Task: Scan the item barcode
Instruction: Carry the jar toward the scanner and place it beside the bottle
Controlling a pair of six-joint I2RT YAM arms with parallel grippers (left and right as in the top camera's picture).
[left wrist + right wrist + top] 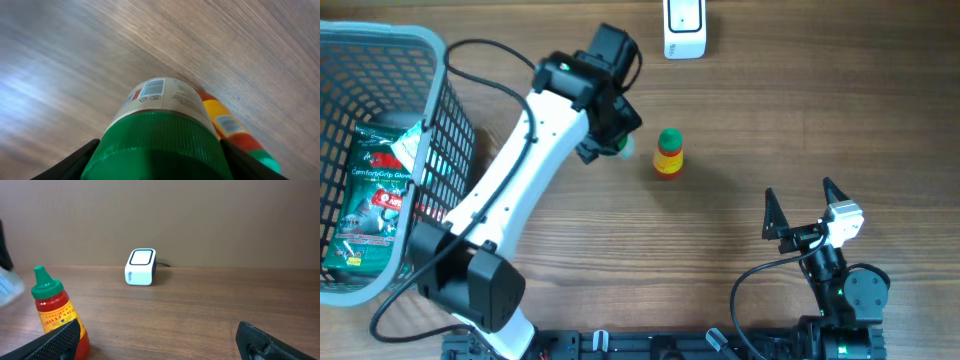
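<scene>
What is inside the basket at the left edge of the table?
A green packet of gloves lies inside the basket, filling much of its visible floor. Anything beneath the packet is covered, and the basket's left part is outside the picture.

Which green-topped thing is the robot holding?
The white-labelled jar with the wide lid, held in the left gripper; the red sauce bottle stands alone on the table.

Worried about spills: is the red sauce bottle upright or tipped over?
Upright: the sauce bottle stands on the table, green cap on top.
</scene>
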